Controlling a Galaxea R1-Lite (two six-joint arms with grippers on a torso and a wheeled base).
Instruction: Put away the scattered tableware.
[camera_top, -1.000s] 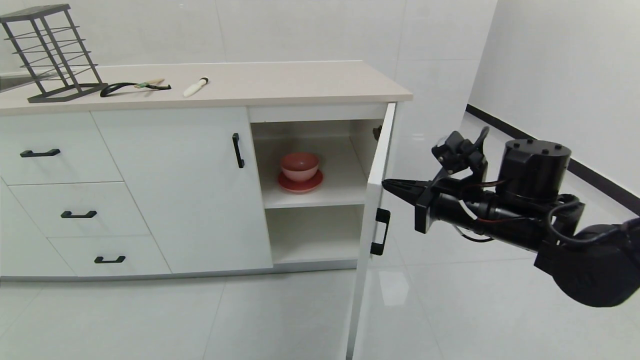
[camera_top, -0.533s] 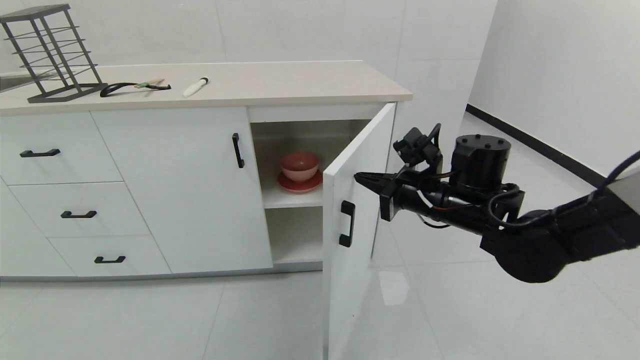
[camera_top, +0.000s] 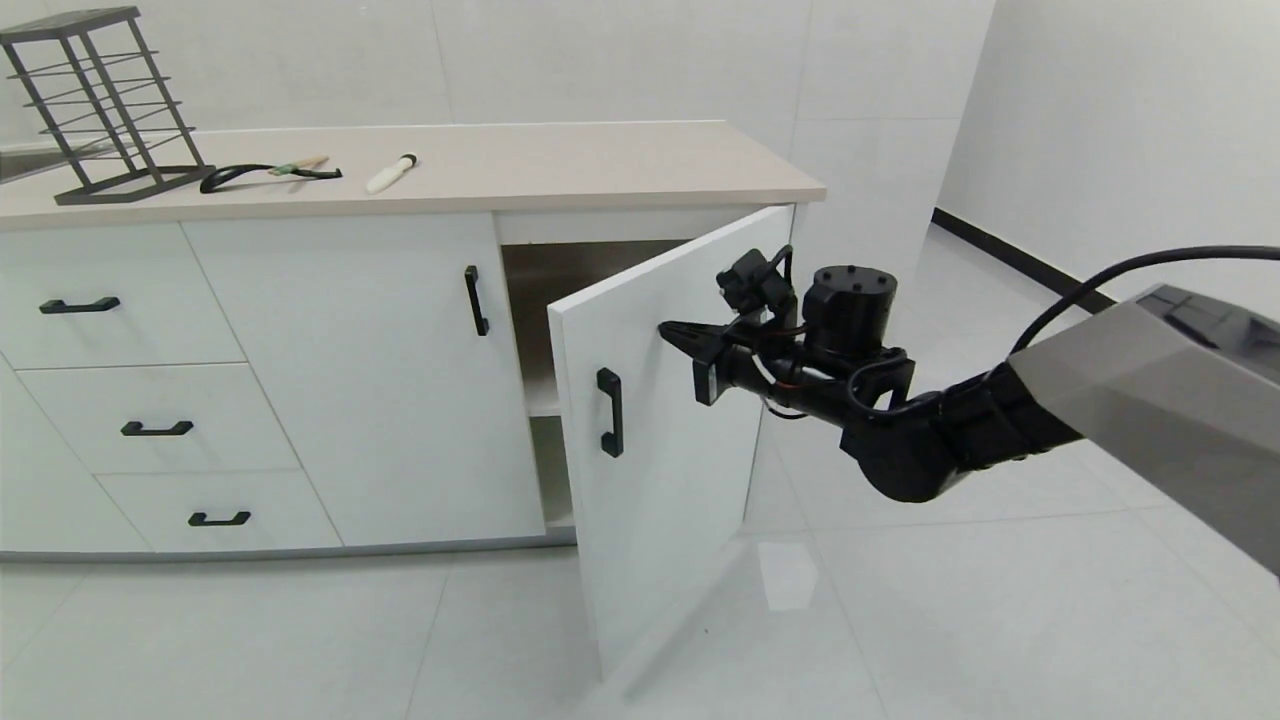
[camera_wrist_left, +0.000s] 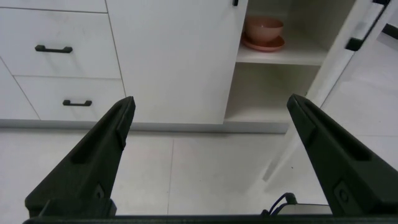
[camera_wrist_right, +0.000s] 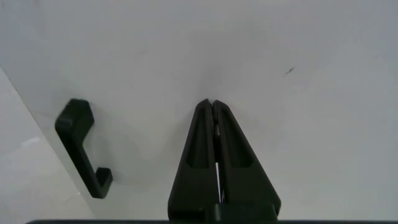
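right claw (camera_top: 666, 329) closed, tip against door (camera_top: 662, 460); bowl (camera_wrist_left: 263, 27) upright on plate (camera_wrist_left: 263, 45)

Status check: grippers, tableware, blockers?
Right gripper shut, tips on cabinet door face. Left gripper open, empty. Bowl on plate on shelf; door half shut, nothing in its swing.

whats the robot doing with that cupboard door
The right gripper, fingers shut, has its tip against the outside of the cabinet door, which has swung from wide open to roughly half shut in the last second. A pink bowl on a red plate sits on the shelf inside. The left gripper hangs open, low in front of the cabinet.
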